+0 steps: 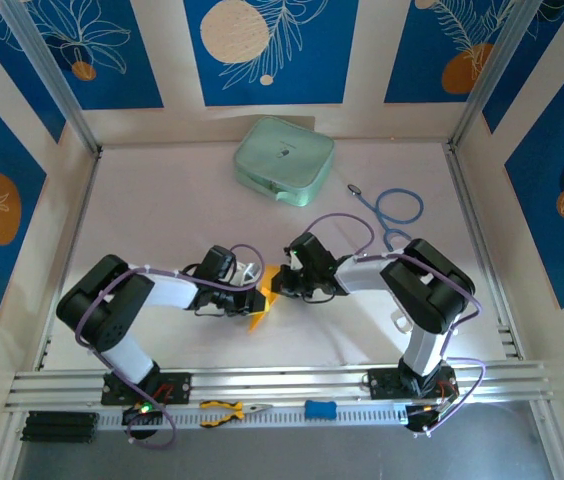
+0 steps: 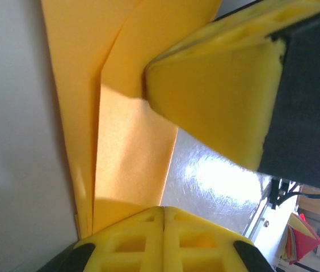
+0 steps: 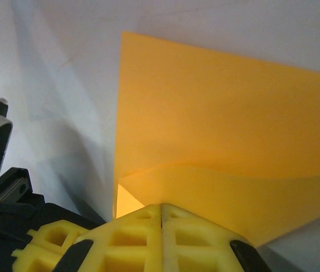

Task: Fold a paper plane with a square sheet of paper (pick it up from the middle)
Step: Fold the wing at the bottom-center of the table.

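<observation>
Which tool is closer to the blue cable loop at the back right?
Right. The right tool, shut on the paper, lies in front and left of the blue cable loop; the left tool holds the paper further left.

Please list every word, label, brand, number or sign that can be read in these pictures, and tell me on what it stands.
No text can be read.
Pale green case: a tiny dark mark on the lid, too small to read.
Orange paper: plain, unmarked.
Blue wall panels: drawings of leaves and circles, no letters.
</observation>
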Controlling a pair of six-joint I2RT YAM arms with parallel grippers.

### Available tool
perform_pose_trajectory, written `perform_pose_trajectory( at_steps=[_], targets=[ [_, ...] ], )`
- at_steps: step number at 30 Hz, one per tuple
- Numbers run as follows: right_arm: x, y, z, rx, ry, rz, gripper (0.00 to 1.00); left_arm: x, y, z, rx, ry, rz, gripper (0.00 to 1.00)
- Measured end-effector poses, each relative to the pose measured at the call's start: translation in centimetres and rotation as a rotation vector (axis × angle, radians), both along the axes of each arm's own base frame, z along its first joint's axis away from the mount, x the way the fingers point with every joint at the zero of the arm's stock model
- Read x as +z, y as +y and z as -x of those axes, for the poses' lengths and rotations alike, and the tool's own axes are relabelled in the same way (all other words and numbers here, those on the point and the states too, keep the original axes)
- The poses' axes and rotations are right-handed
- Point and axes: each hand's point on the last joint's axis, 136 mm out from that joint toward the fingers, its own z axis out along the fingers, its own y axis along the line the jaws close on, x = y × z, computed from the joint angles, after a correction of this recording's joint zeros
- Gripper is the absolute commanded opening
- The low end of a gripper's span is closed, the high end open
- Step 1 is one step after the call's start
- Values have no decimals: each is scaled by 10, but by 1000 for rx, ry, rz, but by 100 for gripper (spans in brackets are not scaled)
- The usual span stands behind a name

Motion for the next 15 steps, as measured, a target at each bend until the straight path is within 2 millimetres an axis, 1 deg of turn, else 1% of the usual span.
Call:
perform_pose_trajectory(
  at_steps=[4, 8, 10, 15],
  targets=[
    [0, -11, -9, -47, 18, -14, 6, 0, -1, -2, -1, 1, 5, 0],
    [0, -25, -20, -111, 30, 11, 7, 0, -1, -2, -1, 5, 7, 0],
    [0, -34, -26, -153, 32, 32, 7, 0, -2, -3, -2, 5, 7, 0],
    [1, -64, -45, -268, 26, 85, 7, 0, -2, -3, -2, 6, 9, 0]
  ],
)
